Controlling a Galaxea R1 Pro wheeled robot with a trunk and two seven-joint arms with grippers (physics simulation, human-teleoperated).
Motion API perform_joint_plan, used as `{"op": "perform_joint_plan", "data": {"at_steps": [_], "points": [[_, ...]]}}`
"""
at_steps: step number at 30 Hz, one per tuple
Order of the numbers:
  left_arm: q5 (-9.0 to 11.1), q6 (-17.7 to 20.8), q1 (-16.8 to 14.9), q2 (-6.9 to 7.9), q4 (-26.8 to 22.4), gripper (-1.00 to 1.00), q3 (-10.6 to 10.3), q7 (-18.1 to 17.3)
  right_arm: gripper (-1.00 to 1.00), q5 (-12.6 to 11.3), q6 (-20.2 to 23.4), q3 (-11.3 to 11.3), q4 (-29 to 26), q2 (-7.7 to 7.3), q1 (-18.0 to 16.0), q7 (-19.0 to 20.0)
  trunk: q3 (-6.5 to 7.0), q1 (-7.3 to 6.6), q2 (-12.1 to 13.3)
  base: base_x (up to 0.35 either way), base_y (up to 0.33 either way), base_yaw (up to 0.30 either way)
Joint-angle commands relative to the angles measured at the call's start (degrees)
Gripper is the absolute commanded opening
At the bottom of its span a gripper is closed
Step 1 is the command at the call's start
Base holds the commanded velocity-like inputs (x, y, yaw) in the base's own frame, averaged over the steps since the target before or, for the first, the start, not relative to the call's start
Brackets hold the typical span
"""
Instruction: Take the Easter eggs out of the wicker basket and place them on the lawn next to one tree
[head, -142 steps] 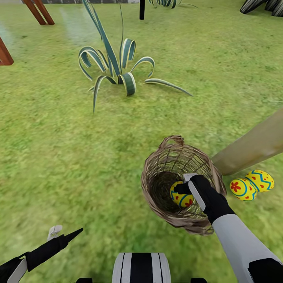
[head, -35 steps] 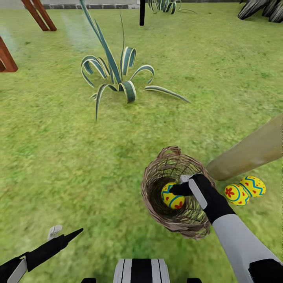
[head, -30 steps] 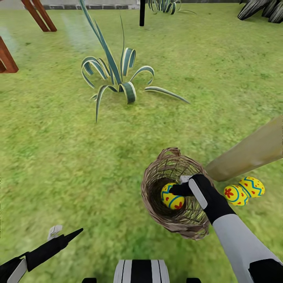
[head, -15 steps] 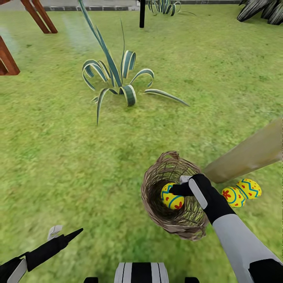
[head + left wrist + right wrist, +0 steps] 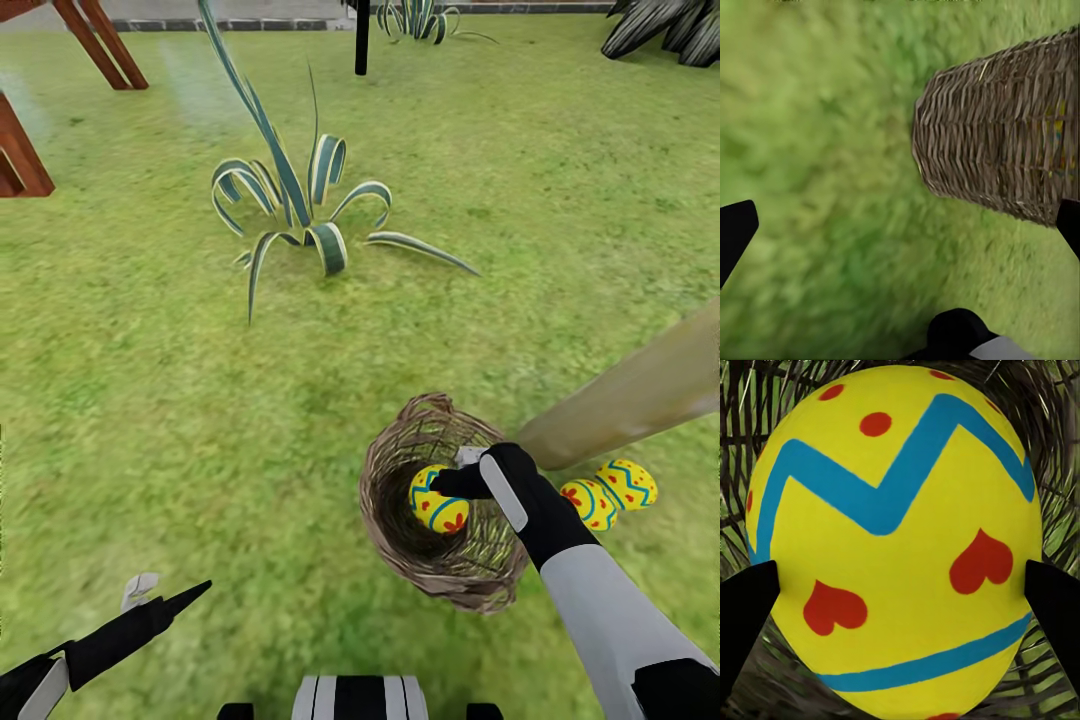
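Right tool (image 5: 452,484) on basket (image 5: 392,510) egg (image 5: 436,503)

— What grows out in the open grass?
— A striped agave plant (image 5: 300,205), long green blades edged in cream, arching outward.

— And along the far edge?
— Reddish-brown wooden legs (image 5: 100,42) at the far left corner, a thin dark post (image 5: 361,38), another striped plant (image 5: 420,17) beside it, and dark drooping leaves (image 5: 665,25) at the far right corner.

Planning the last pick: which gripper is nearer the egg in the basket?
Right. The right gripper is inside the basket, fingers either side of the egg; the left gripper hangs over grass, well away.
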Motion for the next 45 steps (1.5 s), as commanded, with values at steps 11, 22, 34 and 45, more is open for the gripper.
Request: {"op": "perform_joint_plan", "data": {"at_steps": [11,22,34,45], "points": [[0.2,0.6,0.0,0.00,0.0,1.00,0.1,-0.2,-1.00,-0.6,1.5,0.2,-4.5,-0.19,0.0,-0.6,1.95,-2.43,4.4,0.000,0.000,0.000],[0.2,0.6,0.0,0.00,0.0,1.00,0.1,-0.2,-1.00,-6.7,1.5,0.2,-13.9,-4.83,0.5,-0.5,3.92,-4.84,8.8,0.000,0.000,0.000],[0.2,0.6,0.0,0.00,0.0,1.00,0.1,-0.2,-1.00,-25.7,1.5,0.3,-25.4,-12.58,9.8,-0.5,6.08,-7.48,13.6,0.000,0.000,0.000],[0.2,0.6,0.0,-0.09,0.0,1.00,0.0,-0.2,-1.00,-57.8,1.5,0.3,-27.4,-34.27,20.9,15.7,8.05,-9.89,18.1,0.000,0.000,0.000]]}}
